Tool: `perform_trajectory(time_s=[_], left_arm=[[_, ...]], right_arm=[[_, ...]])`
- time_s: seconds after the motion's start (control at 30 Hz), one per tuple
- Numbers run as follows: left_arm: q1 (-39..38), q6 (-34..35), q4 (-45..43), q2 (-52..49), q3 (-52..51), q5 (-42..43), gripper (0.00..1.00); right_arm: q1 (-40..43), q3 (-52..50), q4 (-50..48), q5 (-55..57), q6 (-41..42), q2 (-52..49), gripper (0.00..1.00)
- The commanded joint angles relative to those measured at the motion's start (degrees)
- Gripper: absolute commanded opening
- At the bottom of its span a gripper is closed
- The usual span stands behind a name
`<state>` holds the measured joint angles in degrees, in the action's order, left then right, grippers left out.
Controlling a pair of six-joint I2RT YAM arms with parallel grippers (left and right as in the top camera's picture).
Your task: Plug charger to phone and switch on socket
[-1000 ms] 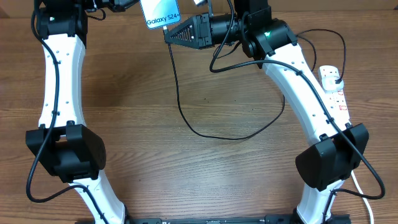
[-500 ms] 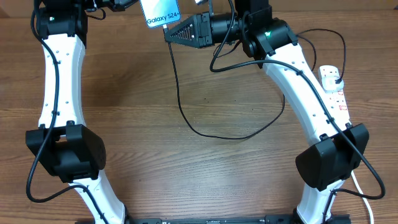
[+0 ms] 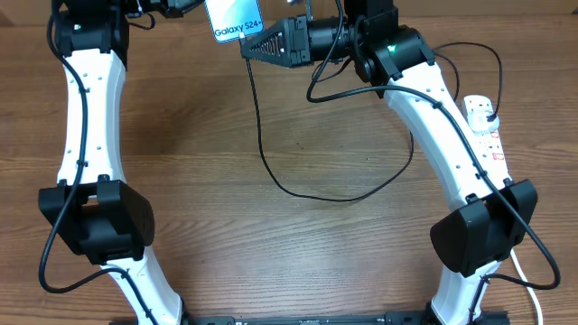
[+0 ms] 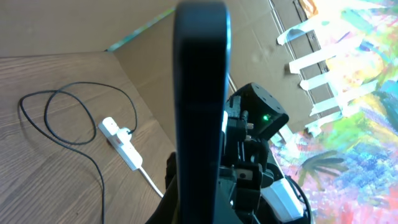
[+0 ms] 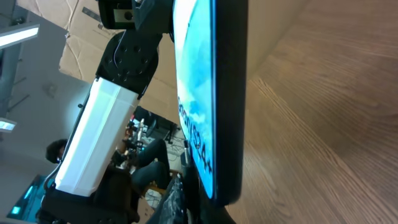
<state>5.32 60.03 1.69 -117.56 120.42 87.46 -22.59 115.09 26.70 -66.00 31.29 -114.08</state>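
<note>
overhead cam: since a sec ago the right pincer point(image 3: 246, 47) has crept a touch toward the far edge of the counter point(image 3: 181, 181), tighter against the lower end of the phone point(image 3: 233, 18). the phone and the left pincer point(image 3: 188, 5) have barely moved. imo that puts the plug-in step at its final push, not surely done, and the switch on the socket point(image 3: 488, 131) is yet to be pressed. left pincer is fully closed, gripping the phone up off the counter at the far edge. right pincer is fully closed too, on the connector end of the charger point(image 3: 271, 171), judging by the cable running up into its tips; the tip itself is hidden. only overhead shows the whole cable: a slack loop across mid counter, then out to its plug, seated in the socket at the right edge, well apart from the phone. left wrist cam gives the phone point(image 4: 199, 112) edge-on as a dark bar, w/ the socket point(image 4: 121, 144) and the right arm point(image 4: 258, 121) behind. right wrist cam alone shows the phone point(image 5: 196, 99) screen-side close up, but not the port, so can't tell if the tip is in.
</note>
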Motion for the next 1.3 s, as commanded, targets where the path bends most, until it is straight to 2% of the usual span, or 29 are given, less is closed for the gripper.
perform_trajectory(time_s=[0.0, 0.7, 1.27], left_arm=[[-0.55, 1.77, -0.28, 0.96, 1.14, 3.08, 0.04], [-0.46, 2.75, -0.96, 0.96, 1.14, 3.02, 0.04], [0.7, 2.62, -2.19, 0.96, 1.14, 2.99, 0.04]], right_arm=[[0.74, 0.76, 0.96, 1.9, 0.22, -0.15, 0.04], [-0.81, 0.76, 1.73, 1.31, 0.2, -0.15, 0.04], [-0.15, 0.76, 1.7, -3.65, -0.22, -0.15, 0.04]])
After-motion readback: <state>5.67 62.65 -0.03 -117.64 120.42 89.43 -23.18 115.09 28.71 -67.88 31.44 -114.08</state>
